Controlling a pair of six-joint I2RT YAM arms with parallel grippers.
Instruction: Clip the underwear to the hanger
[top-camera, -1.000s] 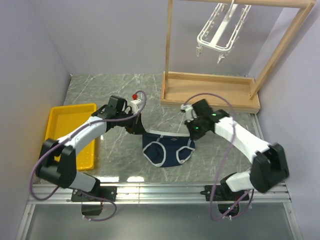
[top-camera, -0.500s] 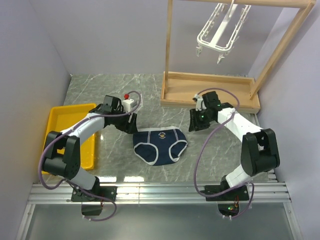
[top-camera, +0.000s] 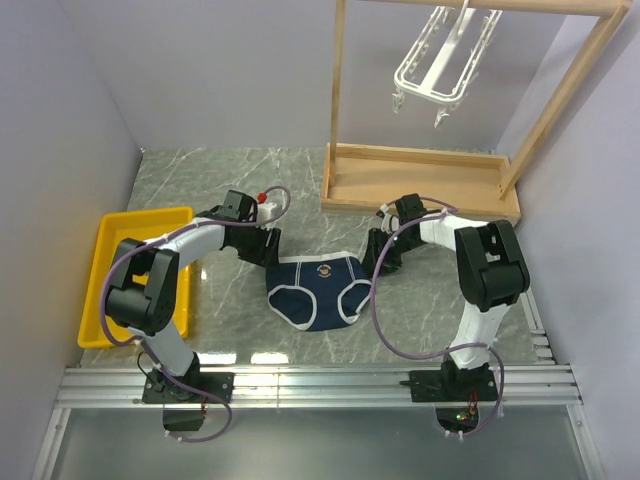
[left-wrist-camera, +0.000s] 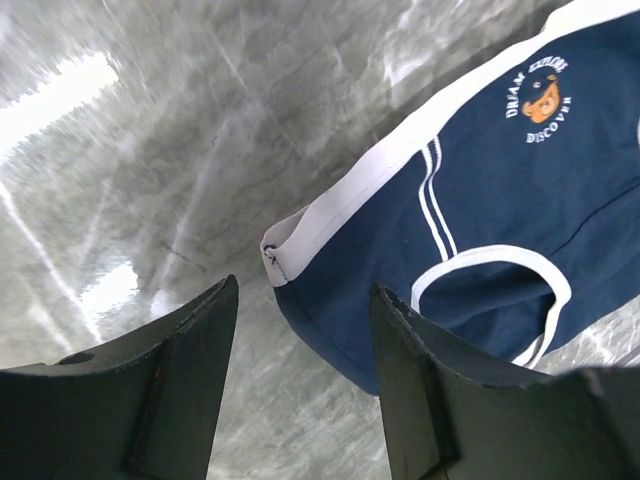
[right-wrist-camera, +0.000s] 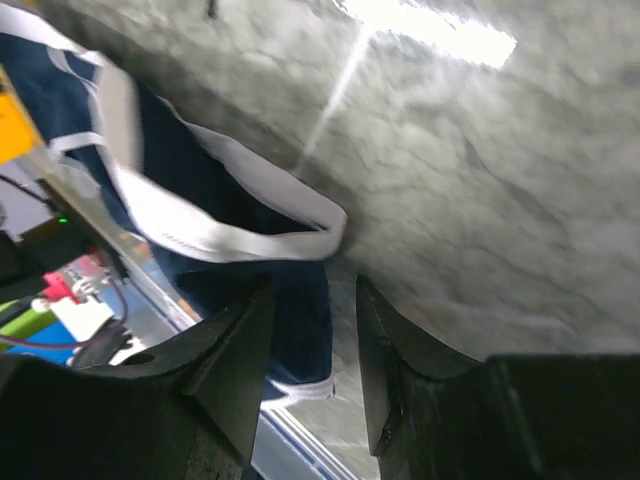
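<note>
The underwear (top-camera: 322, 290) lies flat on the surface (top-camera: 200, 180) at the centre of the top view, well apart from the hanger (top-camera: 430, 92) at upper right. The left claw (left-wrist-camera: 300, 300) and right claw (right-wrist-camera: 312, 300) stand apart and empty, one at each waistband corner. The fabric looks light and limp, so those white-trimmed corners seem the best hold.

Open tabletop (top-camera: 300, 185) between underwear (top-camera: 318, 295) and wooden rack base (top-camera: 420, 190).
</note>
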